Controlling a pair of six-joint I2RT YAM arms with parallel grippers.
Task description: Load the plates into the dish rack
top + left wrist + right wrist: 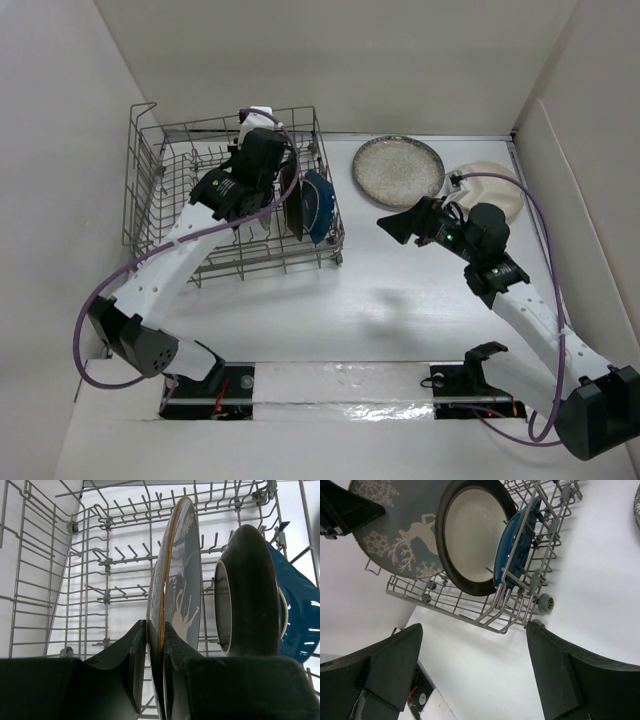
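Seen from the top camera, the dish rack (pixel 146 182), a grey wire basket with upright tines, stood in the upper left of the frame on a white bench (pixel 380 300). The left arm reached into it from the lower left.

In the left wrist view, the left hand (pixel 156 632) was clenched on the lower edge of a grey plate (pixel 182 580) printed with white deer and snowflakes. The plate stood on edge, nearly upright, in the middle of that frame, one finger (pixel 127 655) pressed on each face. Just to its right a cream plate with a dark brown rim (pixel 250 590) stood on edge among the tines, and further right, partly behind it, a dark teal-blue plate (pixel 295 615) stood close against the rack's wall.

The right wrist view showed the same three plates side by side in the upper half of the frame: grey at the left, brown-rimmed in the centre, blue at the right against the wire.

In the top view, two more plates lay flat on the bench in the upper right, outside the rack. A speckled beige plate (pixel 398 168) was just right of the rack. A plain cream plate (pixel 497 187) lay further right, partly hidden by the right arm. The right hand (pixel 393 225) hung above the bare bench between rack and plates, released, its fingers spread wide and gripping nothing.
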